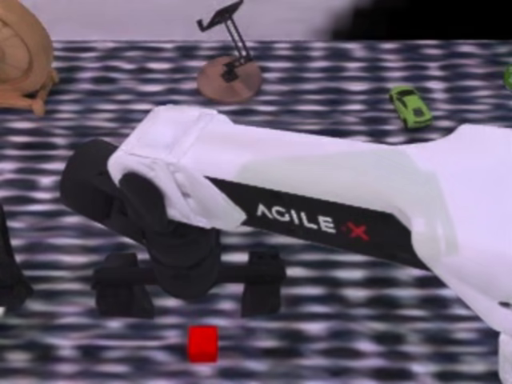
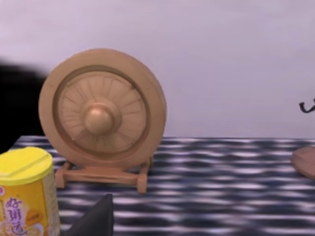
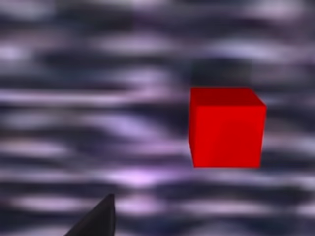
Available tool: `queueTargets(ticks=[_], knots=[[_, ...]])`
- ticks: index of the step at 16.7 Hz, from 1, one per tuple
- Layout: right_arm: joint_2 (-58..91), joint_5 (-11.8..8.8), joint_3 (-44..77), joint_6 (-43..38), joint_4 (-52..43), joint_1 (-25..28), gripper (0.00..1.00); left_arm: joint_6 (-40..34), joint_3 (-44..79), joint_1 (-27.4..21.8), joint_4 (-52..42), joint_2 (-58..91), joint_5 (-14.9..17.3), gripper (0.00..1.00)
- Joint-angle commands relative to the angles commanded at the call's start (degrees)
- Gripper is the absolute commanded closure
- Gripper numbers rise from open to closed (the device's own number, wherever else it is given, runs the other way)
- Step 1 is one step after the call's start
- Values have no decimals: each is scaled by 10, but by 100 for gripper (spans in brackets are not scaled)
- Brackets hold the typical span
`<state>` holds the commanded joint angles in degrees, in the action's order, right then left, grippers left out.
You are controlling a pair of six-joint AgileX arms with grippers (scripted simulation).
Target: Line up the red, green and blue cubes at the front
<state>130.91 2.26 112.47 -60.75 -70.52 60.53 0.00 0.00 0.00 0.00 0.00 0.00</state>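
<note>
Right gripper (image 1: 190,292) spread wide, empty, fingers apart, hovering just behind red cube (image 1: 202,343); cube alone on striped table (image 1: 360,328) near front edge, untouched. Right wrist view: red cube (image 3: 225,127) clear of dark fingertip (image 3: 98,219). Lime toy car (image 1: 410,106) well behind cube, to its right; phone stand (image 1: 230,76) far behind cube; wooden wheel (image 1: 20,56) far back left of cube. Left gripper's state: cannot tell; green, blue cubes not seen

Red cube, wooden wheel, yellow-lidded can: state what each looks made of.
Red cube: uniform matte red, no grain or gloss, probably plastic or painted. Wheel: even tan with carved spokes and a soft sheen, looks like wood. Can: smooth yellow lid over a printed label, likely plastic lid; body material unclear.
</note>
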Motion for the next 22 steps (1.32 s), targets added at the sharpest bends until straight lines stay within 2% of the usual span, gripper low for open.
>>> queueTargets(ticks=[3,7,11,14,18,22], knots=[[-17,6,-15,11,10,-8,0,6,14,-4,-9,14,1,0],[-122,36,-99,70,64,-54,0,44,102,-23,-64,106,3,0],[-318,67,-250,160,154,-138,0,104,242,-50,-154,279,2,0],[-506,79,-402,241,235,-218,0,158,366,-75,-238,458,1,0],[-770,78,-634,357,354,-335,0,232,529,-109,-355,705,1,0],[-998,58,-848,463,473,-443,0,301,683,-142,-464,916,1,0]])
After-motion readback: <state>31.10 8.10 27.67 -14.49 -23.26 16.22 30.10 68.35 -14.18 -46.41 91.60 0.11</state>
